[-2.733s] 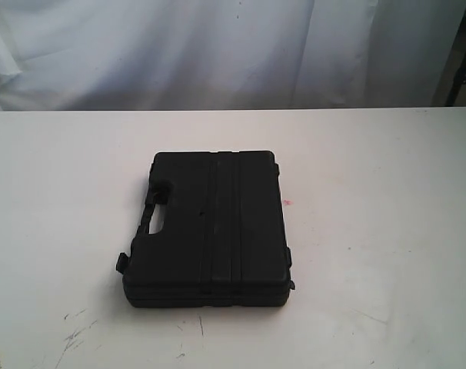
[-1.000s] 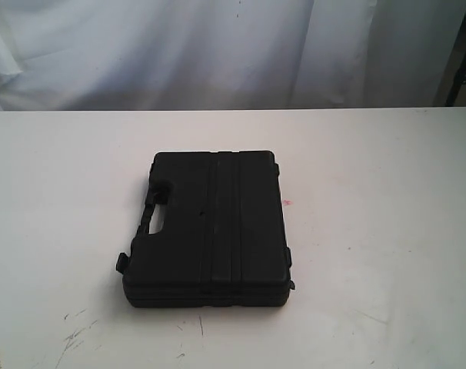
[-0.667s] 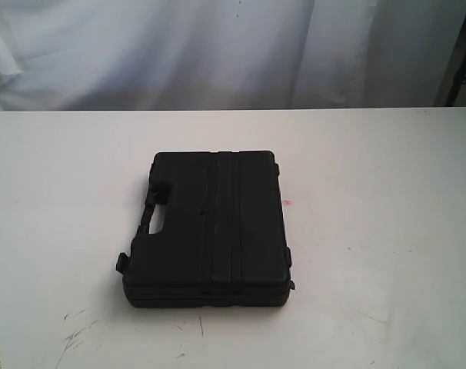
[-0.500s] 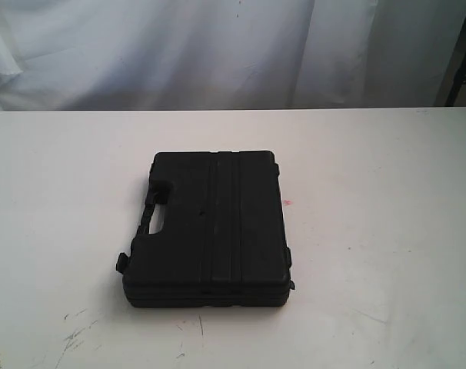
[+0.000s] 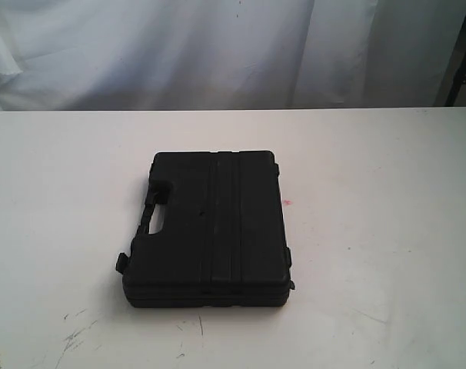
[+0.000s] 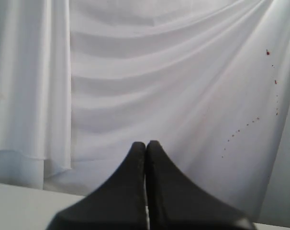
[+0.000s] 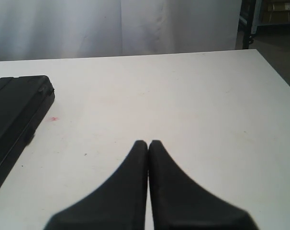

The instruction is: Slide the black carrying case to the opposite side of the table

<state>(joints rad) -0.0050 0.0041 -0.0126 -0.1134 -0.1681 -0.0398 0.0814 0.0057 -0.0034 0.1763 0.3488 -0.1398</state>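
Observation:
The black case (image 5: 210,227) lies flat on the white table (image 5: 387,200), a little left of centre, its cut-out handle on the left side and raised ribs running along the lid. Neither arm shows in the exterior view. In the right wrist view, a corner of the case (image 7: 13,112) lies off to one side of my right gripper (image 7: 148,143), which is shut, empty and well apart from it. My left gripper (image 6: 146,143) is shut with nothing in it and faces a white curtain; the case is out of its view.
A white curtain (image 5: 218,54) hangs behind the table's far edge. A tiny red spot (image 5: 287,203) marks the table just right of the case. Dark scratches (image 5: 75,334) lie near the front left. A dark frame (image 7: 250,21) stands past the table's far corner.

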